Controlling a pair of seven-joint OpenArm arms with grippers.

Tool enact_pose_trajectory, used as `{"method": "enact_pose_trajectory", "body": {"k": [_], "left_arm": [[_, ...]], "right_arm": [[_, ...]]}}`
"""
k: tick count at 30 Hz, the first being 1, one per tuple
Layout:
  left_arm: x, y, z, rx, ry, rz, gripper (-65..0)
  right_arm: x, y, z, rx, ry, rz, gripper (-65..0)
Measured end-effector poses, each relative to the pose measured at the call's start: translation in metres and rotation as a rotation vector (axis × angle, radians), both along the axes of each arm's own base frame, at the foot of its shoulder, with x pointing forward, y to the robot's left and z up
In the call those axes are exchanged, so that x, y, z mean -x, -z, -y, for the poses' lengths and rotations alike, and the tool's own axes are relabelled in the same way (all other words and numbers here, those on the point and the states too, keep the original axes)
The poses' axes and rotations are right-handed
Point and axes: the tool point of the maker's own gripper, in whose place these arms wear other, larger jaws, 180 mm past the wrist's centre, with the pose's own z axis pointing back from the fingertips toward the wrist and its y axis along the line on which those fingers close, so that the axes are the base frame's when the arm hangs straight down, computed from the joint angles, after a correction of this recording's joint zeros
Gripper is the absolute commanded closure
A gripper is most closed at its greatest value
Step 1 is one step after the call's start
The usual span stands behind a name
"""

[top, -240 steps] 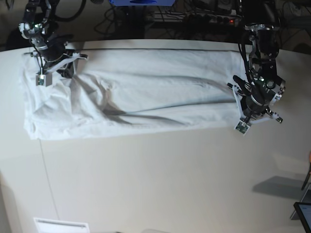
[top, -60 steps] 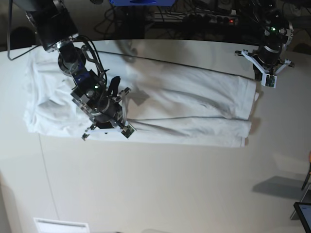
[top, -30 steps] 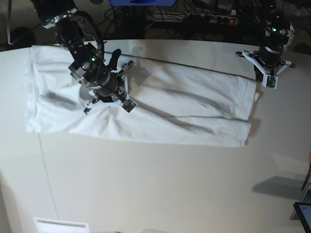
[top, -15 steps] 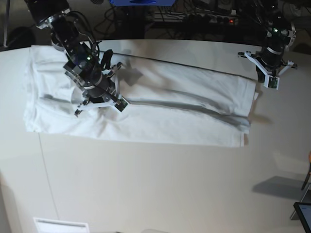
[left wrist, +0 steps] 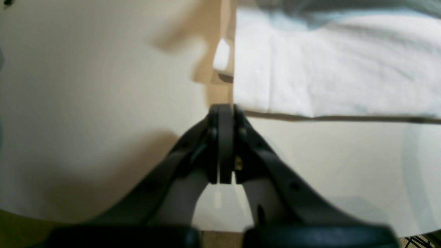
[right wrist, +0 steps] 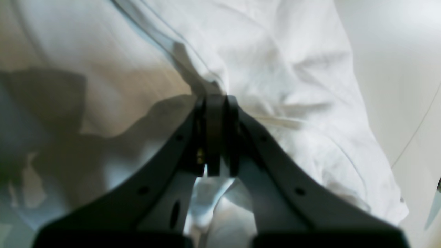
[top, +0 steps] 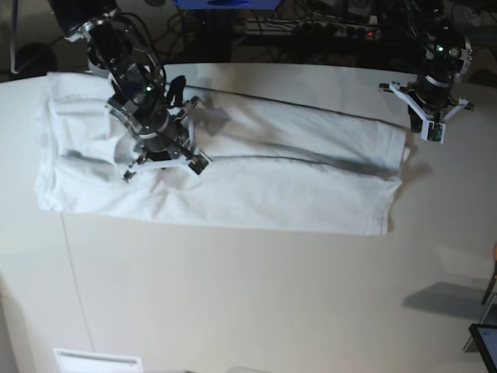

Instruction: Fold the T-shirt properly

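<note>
Base view: the T-shirt [top: 233, 167] lies flat on the counter [top: 248, 295], long way from 9 to 3 o'clock. The right fingers [top: 159, 159], nearer, pinch its cloth. The left fingers [top: 433, 134] are together, holding nothing, just past its 3 o'clock end.

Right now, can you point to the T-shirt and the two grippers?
T-shirt [top: 279, 183], base view, middle of the cloth.
Right gripper [right wrist: 215, 103], right wrist view, tips of its shut jaws.
Left gripper [left wrist: 222, 110], left wrist view, tips of its shut jaws.
</note>
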Motion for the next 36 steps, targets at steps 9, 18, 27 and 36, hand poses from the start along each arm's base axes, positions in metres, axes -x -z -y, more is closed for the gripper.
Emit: {"method": "enact_pose_trajectory", "body": {"k": [9, 18, 27, 36], "left_arm": [[-0.001, 0.002, 0.030, 0.012, 0.144, -0.027, 0.0], [-0.038, -0.014, 0.085, 0.143, 0.277, 0.119, 0.0], [-0.089, -0.068, 0.109, 0.277, 0.320, 0.363, 0.0], [-0.108, -0.026, 0.070, 0.290, 0.151, 0.279, 0.0]], "right_arm": [[0.008, -0.029, -0.015, -0.062, 0.013, 0.038, -22.9], [0.013, -0.037, -0.047, -0.211, 0.008, 0.057, -22.8], [-0.002, -0.048, -0.037, -0.306, 0.098, 0.145, -1.5], [-0.002, -0.044, -0.025, -0.303, 0.137, 0.142, -0.7]]}}
